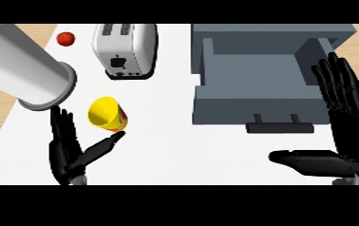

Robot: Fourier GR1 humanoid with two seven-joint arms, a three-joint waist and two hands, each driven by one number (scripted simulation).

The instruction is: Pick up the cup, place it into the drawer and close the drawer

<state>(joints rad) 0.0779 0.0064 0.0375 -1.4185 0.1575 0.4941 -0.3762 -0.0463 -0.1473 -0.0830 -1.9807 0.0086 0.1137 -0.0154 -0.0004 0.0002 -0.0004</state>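
Two hands are showing over the white desk. The left hand is sitting just beside the yellow cup, fingers straight and thumb spread toward its base, not clamped on anything, so I'd guess it's lining up a grab. The cup is standing upright, mouth facing up. The grey drawer is standing pulled open, ready for it. The right hand is resting open by the drawer's right side. Toaster and tomato are sitting further back.

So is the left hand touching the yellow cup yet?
Cannot tell. In the head view the left hand's thumb tip reaches the lower edge of the yellow cup, but neither contact nor a gap shows plainly.
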